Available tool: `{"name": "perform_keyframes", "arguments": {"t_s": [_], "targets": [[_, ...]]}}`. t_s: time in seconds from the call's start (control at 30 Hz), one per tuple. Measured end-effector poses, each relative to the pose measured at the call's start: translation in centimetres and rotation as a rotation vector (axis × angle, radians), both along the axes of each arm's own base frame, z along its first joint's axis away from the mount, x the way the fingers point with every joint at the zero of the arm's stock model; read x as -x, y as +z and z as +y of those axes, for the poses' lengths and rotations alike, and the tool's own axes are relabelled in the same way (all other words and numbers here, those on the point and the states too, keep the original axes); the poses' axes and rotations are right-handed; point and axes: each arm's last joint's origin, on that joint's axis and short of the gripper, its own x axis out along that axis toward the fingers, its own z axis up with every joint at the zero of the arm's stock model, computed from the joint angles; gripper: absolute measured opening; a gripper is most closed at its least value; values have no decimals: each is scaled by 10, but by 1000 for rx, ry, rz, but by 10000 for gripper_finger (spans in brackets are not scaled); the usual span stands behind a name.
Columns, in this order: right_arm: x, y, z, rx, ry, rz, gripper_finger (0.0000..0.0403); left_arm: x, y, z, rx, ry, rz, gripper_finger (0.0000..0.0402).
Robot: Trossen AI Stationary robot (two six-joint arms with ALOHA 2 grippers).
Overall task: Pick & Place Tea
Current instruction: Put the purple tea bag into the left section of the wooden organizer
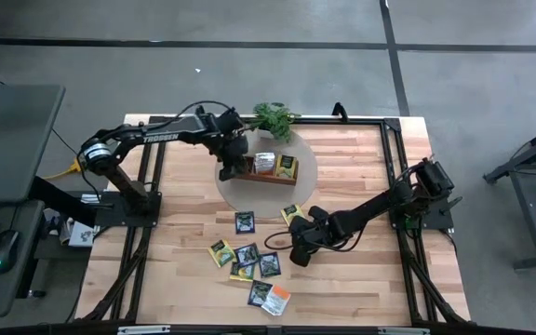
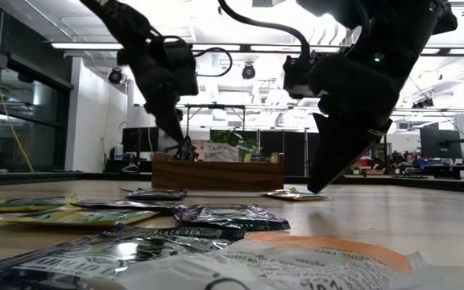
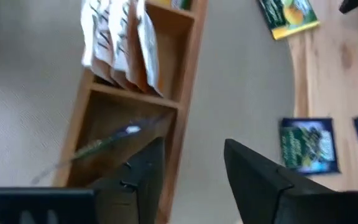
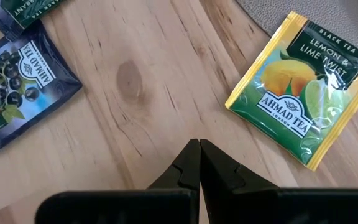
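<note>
Inside the wooden tray (image 1: 270, 177) we count a few sachets filed; roughly nine sachets (image 1: 247, 265) remain on the table (image 1: 361, 279). Left gripper (image 3: 191, 180) spread over an end compartment; right gripper (image 4: 199, 163) pressed together, empty.

Light wooden table (image 1: 361, 279), round grey mat (image 1: 313, 167), scattered tea sachets (image 1: 247, 253), plant (image 1: 274, 119)

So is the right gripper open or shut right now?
Shut. In its wrist view the right gripper has both fingertips pressed together, holding nothing, above bare wood beside the lemon-lime tea sachet.
</note>
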Motion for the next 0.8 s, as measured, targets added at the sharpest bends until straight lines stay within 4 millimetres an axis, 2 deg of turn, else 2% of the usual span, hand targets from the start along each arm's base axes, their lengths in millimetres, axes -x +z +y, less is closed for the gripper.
{"name": "perform_keyframes", "arguments": {"t_s": [0.17,0.37,0.53,0.8], "targets": [[0,0,0,-1,-5,-4,0,5,-18,-3,6,15,8,111],[0,0,0,-1,-6,-5,0,10,-32,-3,-60,54,48,13],[0,0,0,9,-15,-9,0,6,-38,-7,-79,105,11,10],[-1,0,-1,6,-17,-9,0,-8,-37,-24,-151,148,-8,1]]}}
